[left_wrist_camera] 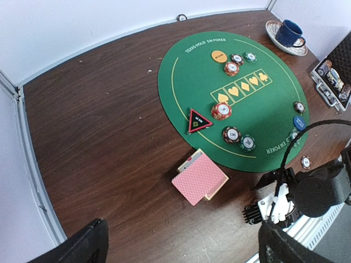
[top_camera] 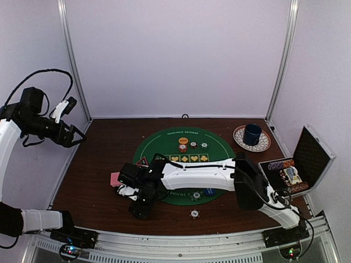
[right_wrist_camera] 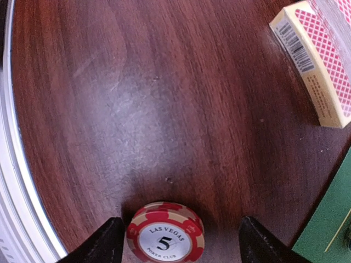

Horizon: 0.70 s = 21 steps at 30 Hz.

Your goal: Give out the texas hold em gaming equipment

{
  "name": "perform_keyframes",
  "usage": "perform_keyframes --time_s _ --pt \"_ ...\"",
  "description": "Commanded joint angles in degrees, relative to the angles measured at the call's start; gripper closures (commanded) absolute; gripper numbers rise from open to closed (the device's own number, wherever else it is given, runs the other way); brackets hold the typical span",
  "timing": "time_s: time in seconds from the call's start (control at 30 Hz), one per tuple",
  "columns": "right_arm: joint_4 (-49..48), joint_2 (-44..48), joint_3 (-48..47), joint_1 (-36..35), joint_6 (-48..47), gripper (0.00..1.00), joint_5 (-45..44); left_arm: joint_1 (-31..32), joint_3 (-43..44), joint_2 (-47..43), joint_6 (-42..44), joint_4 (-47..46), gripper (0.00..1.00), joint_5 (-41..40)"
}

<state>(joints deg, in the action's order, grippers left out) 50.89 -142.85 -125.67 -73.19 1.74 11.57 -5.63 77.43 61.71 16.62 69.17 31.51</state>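
Near the table [right_wrist_camera: 137, 109] edge the right gripper [right_wrist_camera: 181, 241] straddles a round, red-and-cream striped chip [right_wrist_camera: 165, 239] marked 5, flat on its glossy brown wood, jaws released and not clamping it. Just beyond lies the pink, lattice-printed card box [right_wrist_camera: 321, 60], then the round green felt mat [left_wrist_camera: 186, 82] with a triangle marker [left_wrist_camera: 198, 120]; the raised left gripper [left_wrist_camera: 184, 246] gapes, empty.

Quick head count on the poker table, seen from above

Nine small round striped poker chips [left_wrist_camera: 221, 111] that I can make out, plus one more red one [right_wrist_camera: 165, 239] off the round green felt mat [top_camera: 164, 139]. One orange round button [top_camera: 183, 140] at the mat's 12 o'clock, one blue round button [top_camera: 209, 192] at 5, one red-edged black triangle marker [top_camera: 142, 161] at 9, and one pile of pink-backed playing cards [left_wrist_camera: 198, 178].
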Motion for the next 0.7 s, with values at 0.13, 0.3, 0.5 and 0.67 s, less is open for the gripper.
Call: perform_keyframes --time_s 0.13,0.3,0.5,0.67 --pt "2.26 -1.18 -1.33 -0.78 -0.81 0.35 -1.13 -0.15 1.59 -0.44 0.38 0.36 0.02 0.52" --pt "2.28 0.15 -1.31 -0.77 -0.92 0.47 -1.67 -0.09 1.41 -0.41 0.43 0.36 0.02 0.49" --pt "1.96 1.48 -1.79 -0.81 -0.73 0.62 -1.54 -0.13 1.32 -0.39 0.43 0.36 0.03 0.54" --pt "1.94 3.22 -2.30 -0.65 -0.52 0.70 -1.62 -0.14 1.24 -0.30 0.51 0.36 0.03 0.46"
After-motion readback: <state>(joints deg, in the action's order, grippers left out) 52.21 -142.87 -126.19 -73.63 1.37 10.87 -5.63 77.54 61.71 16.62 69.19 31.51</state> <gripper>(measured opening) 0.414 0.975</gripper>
